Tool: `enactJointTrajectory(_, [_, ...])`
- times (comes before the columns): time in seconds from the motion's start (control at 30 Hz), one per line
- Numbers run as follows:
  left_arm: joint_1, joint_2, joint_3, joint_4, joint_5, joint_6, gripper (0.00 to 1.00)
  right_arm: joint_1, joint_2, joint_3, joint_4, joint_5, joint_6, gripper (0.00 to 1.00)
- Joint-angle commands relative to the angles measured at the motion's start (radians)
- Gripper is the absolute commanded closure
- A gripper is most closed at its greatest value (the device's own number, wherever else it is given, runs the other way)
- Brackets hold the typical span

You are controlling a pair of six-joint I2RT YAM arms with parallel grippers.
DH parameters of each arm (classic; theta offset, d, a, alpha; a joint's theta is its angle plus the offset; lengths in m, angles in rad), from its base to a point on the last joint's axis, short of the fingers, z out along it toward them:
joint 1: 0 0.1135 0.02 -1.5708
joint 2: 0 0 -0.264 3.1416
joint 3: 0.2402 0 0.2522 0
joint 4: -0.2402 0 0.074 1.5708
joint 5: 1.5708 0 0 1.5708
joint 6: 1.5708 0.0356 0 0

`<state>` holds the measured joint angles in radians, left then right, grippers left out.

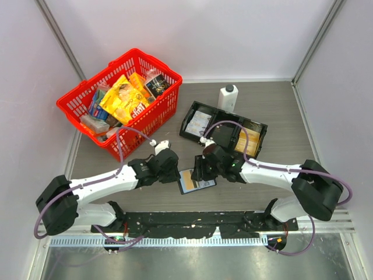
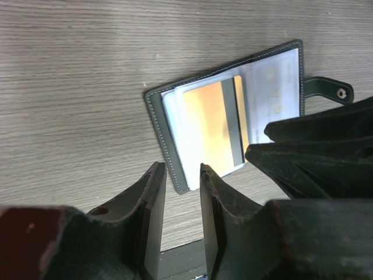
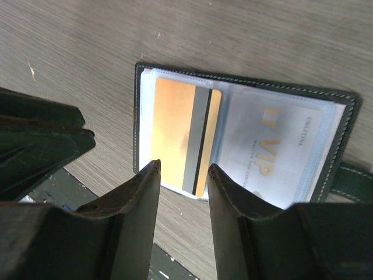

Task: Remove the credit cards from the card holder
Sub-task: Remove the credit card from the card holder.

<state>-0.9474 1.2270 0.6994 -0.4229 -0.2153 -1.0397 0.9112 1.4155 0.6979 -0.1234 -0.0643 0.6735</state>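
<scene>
Flanking the open holder (image 1: 196, 181) at centre, we see left gripper (image 2: 180, 169) and right gripper (image 3: 182, 166), both slightly spread, empty; a yellow card (image 3: 175, 131) sits inside.

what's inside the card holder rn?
The card holder lies open: a golden-yellow card with a dark stripe on one side, a pale VIP card on the other, both under clear plastic. Any cards stacked behind them are hidden.

Basket (image 1: 148, 116): red plastic, far left of my table (image 1: 274, 99).
Packets (image 1: 120, 99): yellow and others, heaped in the basket.
Tray (image 1: 252, 121): long, black, three compartments, right of the basket.
Bottle (image 1: 228, 97): white, black cap, upright just behind the tray.
</scene>
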Motion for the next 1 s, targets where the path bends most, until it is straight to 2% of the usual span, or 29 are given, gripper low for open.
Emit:
enactJointTrajectory(0.0, [-0.002,0.049,0.038,0.111,0.065,0.023,0.67,-0.070,-0.064,-0.066,0.214,-0.124,-0.025,0.57])
enactJointTrajectory(0.2, [-0.002,0.158,0.051,0.193,0.096,0.017,0.69,-0.155,-0.067,-0.129,0.333,-0.255,-0.023,0.57])
enactJointTrajectory(0.43, [-0.001,0.213,0.055,0.187,0.091,0.006,0.75,-0.199,-0.010,-0.190,0.461,-0.365,0.011,0.61])
enactJointTrajectory(0.83, [-0.001,0.267,0.020,0.174,0.091,-0.023,0.81,-0.219,0.129,-0.282,0.640,-0.414,0.060,0.62])
enactJointTrajectory(0.97, [0.001,0.269,0.002,0.174,0.094,-0.034,0.82,-0.235,0.134,-0.316,0.708,-0.445,0.080,0.68])
